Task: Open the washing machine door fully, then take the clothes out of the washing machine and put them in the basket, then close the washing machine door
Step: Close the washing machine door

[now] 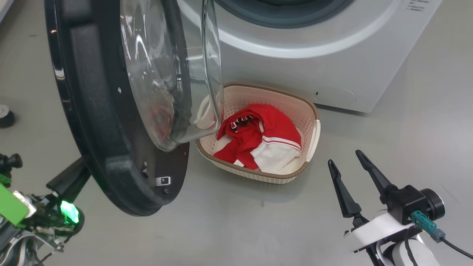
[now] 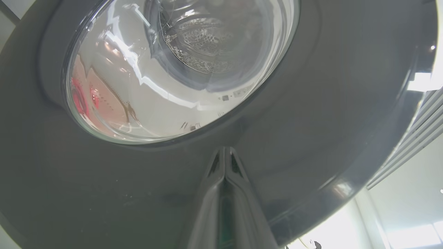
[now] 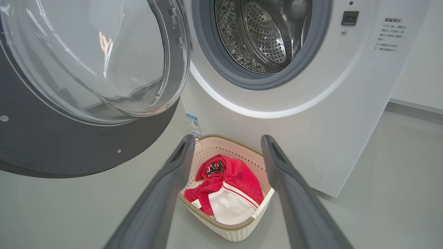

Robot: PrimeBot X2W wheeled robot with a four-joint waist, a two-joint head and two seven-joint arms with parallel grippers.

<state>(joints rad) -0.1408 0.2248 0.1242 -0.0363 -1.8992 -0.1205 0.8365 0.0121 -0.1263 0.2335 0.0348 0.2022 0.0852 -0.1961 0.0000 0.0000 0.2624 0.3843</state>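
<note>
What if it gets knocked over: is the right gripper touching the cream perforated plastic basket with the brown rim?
Apart. The head view shows bare floor between the right gripper and the basket.

Door (image 1: 96, 122) rim glossy black, bowl clear glass; drum (image 3: 266, 34) perforated steel; basket (image 1: 308, 118) perforated plastic; clothes (image 1: 266, 142) cloth.

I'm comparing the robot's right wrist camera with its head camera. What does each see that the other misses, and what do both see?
Of the two, the right wrist view adds the steel drum inside the washing machine, apparently empty, and a small blue label on the machine's front. The head view adds a glowing green light at the lower left and a dark round object on the floor. Both show the open door, the basket holding the red and white clothes, and the open right gripper.
</note>
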